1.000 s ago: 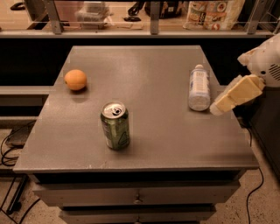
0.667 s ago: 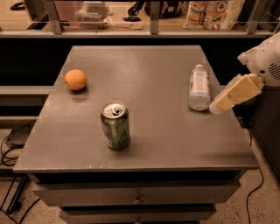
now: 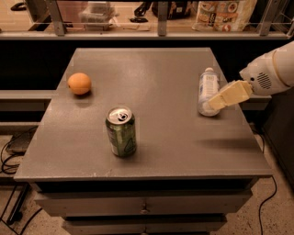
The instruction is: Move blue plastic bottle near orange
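Note:
The blue plastic bottle (image 3: 207, 89) lies on its side near the right edge of the grey table (image 3: 151, 73), one end toward me. The orange (image 3: 79, 83) sits near the table's left edge, far from the bottle. My gripper (image 3: 216, 104) comes in from the right on a white arm; its cream fingers (image 3: 230, 95) reach the bottle's near end and overlap it.
A green soda can (image 3: 121, 131) stands upright in the front middle of the table, between orange and bottle. A shelf with bags and containers (image 3: 220, 13) runs behind the table. Drawers (image 3: 142, 206) are below the top; cables lie on the floor at left.

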You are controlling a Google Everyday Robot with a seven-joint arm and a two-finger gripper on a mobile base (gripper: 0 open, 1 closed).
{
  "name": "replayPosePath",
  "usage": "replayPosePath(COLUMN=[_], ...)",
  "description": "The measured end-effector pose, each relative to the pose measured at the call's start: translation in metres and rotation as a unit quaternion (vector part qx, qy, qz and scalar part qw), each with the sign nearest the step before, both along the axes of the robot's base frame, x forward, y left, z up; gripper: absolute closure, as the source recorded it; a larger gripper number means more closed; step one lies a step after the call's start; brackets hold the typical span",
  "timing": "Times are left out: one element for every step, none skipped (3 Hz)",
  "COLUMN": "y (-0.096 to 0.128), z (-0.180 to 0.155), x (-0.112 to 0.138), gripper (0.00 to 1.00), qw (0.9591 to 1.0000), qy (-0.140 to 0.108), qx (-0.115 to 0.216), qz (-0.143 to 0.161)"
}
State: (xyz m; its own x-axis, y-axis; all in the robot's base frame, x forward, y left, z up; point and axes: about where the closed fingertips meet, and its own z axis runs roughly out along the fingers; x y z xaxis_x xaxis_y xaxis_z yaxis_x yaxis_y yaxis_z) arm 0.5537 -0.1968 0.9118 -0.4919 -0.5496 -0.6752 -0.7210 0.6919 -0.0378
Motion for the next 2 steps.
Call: replayPosePath(y=[0.0, 0.006], z=[-0.015, -0.034], x=[0.021, 0.034], gripper=[0.0, 0.0], qw=[0.9991, 0.9971], qy=[0.003, 0.02], qx=[0.027, 0.049], qz=[-0.032, -0.054])
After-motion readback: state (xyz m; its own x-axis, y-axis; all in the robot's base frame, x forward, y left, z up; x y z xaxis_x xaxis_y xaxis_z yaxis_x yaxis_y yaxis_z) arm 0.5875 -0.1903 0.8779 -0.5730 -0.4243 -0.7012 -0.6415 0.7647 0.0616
